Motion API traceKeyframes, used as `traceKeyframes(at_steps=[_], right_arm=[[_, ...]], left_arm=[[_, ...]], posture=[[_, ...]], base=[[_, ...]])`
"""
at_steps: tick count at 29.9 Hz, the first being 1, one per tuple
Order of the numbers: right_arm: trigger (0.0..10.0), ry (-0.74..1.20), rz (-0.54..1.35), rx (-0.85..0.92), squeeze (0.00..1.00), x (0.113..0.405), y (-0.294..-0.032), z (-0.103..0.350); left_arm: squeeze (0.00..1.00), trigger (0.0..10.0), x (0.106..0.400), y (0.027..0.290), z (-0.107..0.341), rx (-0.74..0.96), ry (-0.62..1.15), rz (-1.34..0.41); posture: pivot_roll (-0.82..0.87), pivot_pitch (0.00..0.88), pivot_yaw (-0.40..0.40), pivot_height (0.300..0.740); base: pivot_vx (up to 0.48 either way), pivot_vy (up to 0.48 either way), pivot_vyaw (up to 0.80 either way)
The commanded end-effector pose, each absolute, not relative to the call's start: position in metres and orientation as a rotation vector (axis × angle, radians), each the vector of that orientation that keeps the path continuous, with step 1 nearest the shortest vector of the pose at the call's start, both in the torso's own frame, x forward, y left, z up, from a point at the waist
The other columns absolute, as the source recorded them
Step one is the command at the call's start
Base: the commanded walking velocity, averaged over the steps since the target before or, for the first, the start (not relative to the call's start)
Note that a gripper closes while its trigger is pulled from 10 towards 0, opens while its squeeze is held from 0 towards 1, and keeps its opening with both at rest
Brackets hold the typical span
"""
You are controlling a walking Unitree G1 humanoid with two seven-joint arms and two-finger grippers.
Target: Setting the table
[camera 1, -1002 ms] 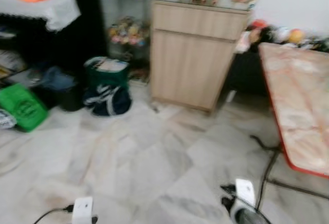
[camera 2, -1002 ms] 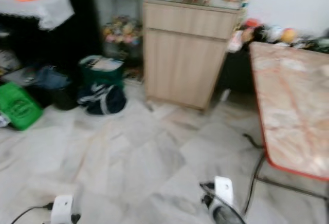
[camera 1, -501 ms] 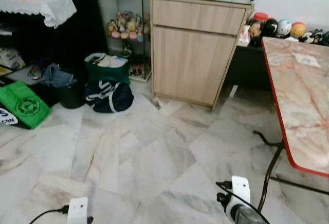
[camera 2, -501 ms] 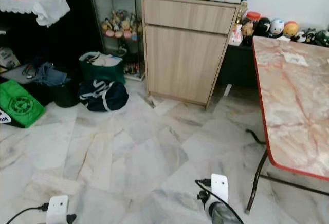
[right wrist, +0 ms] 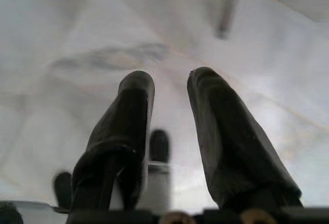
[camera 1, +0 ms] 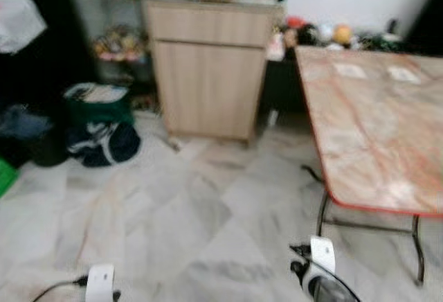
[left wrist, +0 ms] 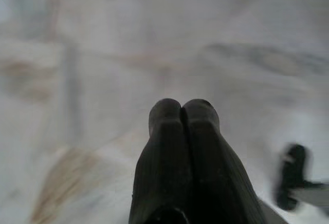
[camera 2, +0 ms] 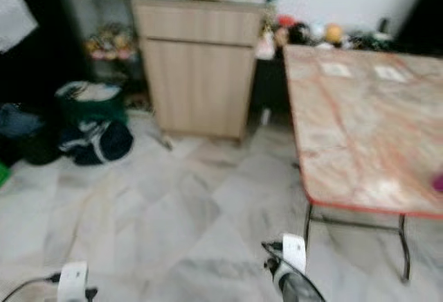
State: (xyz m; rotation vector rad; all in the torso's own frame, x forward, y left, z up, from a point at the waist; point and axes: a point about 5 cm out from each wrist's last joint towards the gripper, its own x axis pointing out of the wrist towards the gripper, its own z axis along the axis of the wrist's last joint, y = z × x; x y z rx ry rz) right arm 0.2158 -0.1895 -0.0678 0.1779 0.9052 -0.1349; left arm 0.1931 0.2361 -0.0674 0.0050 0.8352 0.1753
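Robot nearing the bench with both tools empty, picture blurred by walking.

The left tool [left wrist: 182, 112] hangs clenched, the right tool [right wrist: 169, 88] released, both over marble floor [camera 1: 173, 226]. The marble-topped bench [camera 1: 367, 122] stands ahead-right; its metal legs [camera 1: 417, 250] and red edge could catch the right arm if the robot passes too close.

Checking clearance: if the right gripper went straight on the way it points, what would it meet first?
Probably the marble floor: the right gripper, fingers open, points down at bare tiles, though depth is unclear.
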Motion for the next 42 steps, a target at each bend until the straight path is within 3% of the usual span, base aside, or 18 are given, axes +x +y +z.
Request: traceKeyframes(at_steps=[1, 33, 42], right_arm=[[10.0, 0.882, -0.139, 0.2, 0.0, 0.22, -0.185, -0.066], [10.0, 0.856, -0.117, 0.22, 0.0, 0.218, -0.173, -0.067], [10.0, 0.882, -0.112, 0.231, 0.0, 0.2, -0.171, -0.077]], left_arm=[[0.0, 10.0, 0.181, 0.246, -0.071, 0.025, 0.87, 0.196], [0.0, 10.0, 0.183, 0.241, -0.072, 0.033, 0.877, 0.16], [0.0, 10.0, 0.182, 0.241, -0.072, 0.039, 0.879, 0.147]], posture=[[0.06, 0.0, -0.008, 0.74], [0.04, 0.0, 0.016, 0.74], [0.05, 0.0, 0.027, 0.74]], base=[[0.0, -0.307, 0.0], [0.0, -0.308, 0.0], [0.0, -0.308, 0.0]])
